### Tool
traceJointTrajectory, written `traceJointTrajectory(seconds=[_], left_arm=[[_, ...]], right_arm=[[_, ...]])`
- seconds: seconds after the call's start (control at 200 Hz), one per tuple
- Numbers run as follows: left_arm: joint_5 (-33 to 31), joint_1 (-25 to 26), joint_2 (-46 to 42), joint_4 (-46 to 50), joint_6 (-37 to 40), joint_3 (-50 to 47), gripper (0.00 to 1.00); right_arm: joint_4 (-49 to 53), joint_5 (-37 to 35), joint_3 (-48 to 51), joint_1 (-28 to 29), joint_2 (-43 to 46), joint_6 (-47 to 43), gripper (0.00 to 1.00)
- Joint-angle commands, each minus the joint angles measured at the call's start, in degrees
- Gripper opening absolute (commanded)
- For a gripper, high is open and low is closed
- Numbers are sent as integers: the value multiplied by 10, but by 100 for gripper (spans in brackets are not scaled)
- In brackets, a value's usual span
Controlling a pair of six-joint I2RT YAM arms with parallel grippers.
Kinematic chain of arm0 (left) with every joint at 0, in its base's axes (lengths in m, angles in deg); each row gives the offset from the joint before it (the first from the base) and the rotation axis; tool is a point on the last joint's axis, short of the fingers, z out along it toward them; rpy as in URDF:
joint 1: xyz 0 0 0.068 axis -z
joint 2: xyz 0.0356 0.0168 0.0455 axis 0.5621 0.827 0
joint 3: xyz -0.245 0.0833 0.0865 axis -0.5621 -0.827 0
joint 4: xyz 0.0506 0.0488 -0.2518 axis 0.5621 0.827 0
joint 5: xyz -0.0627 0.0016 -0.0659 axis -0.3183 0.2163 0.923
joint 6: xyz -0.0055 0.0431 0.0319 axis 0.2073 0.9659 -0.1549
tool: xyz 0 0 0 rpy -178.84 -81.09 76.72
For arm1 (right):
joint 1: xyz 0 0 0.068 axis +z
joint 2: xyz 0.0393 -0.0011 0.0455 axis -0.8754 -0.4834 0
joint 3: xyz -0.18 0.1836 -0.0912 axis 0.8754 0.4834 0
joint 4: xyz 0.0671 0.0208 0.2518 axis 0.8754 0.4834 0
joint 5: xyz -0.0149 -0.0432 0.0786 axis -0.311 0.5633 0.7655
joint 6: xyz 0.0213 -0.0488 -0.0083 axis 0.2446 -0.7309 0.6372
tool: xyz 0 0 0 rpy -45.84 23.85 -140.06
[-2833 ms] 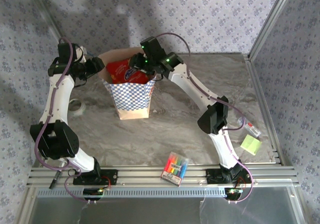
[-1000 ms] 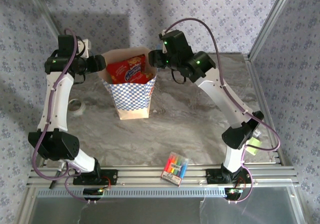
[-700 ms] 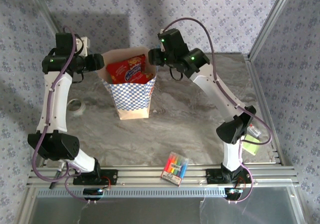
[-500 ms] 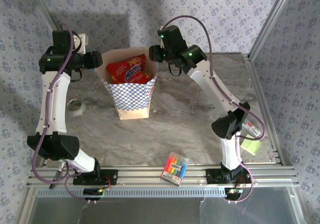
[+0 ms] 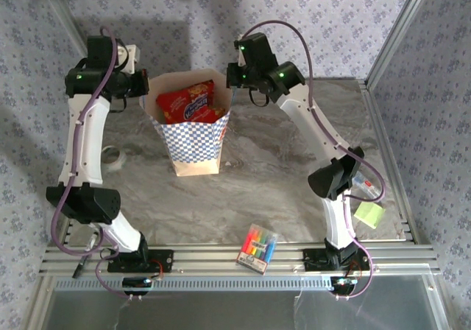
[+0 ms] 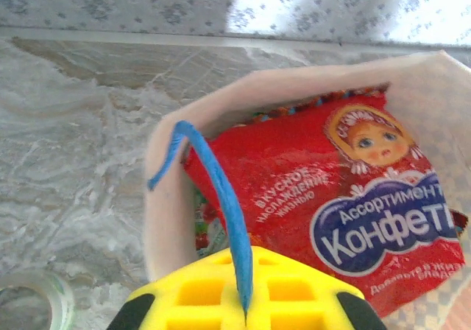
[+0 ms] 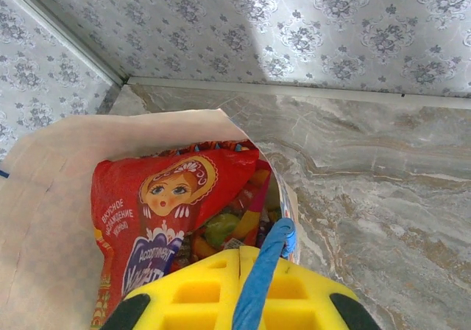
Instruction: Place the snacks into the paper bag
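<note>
The tan paper bag (image 5: 193,142) with its blue-white checkered band stands upright at the back of the table. A large red candy bag (image 5: 188,103) lies inside its open top, with smaller colourful packets (image 7: 221,230) beside it. My left gripper (image 5: 144,87) hangs at the bag's left rim. In the left wrist view this gripper (image 6: 245,250) is shut on a blue cord handle (image 6: 221,190) that runs up from the rim. My right gripper (image 5: 231,76) hangs at the bag's right rim. In the right wrist view it (image 7: 243,255) is shut on the other blue cord handle (image 7: 271,260).
A clear pack of coloured markers (image 5: 257,247) lies near the front rail. A yellow sticky-note pad (image 5: 369,213) and a small packet (image 5: 372,191) lie at the right edge. A tape roll (image 5: 110,157) sits left of the bag. Patterned walls close in the back and sides.
Both grippers have gone from open to shut, each pinching a blue cord handle at the bag's rim. The right gripper earlier drew back from the red candy bag.
</note>
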State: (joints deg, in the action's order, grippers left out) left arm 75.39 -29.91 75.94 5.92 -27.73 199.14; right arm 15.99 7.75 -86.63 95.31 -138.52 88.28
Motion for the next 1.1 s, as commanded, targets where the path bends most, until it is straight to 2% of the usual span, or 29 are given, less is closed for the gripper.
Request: traceJointTrajectory(seconds=[0.0,0.365,0.52,0.8,1.094], left_arm=[[2,27,13,19,8,45,0],[1,118,45,-16,-30,124,0],[15,145,67,-33,-48,151,0],[19,208,149,0,-36,277,0],[-14,242,155,0,-41,260,0]], right_arm=[[3,2,-14,-11,23,-7,0],[-4,-29,11,-27,84,-27,0],[-9,-33,47,-40,124,-32,0],[-26,-69,155,-69,222,-43,0],[-37,-22,262,-132,287,-29,0]])
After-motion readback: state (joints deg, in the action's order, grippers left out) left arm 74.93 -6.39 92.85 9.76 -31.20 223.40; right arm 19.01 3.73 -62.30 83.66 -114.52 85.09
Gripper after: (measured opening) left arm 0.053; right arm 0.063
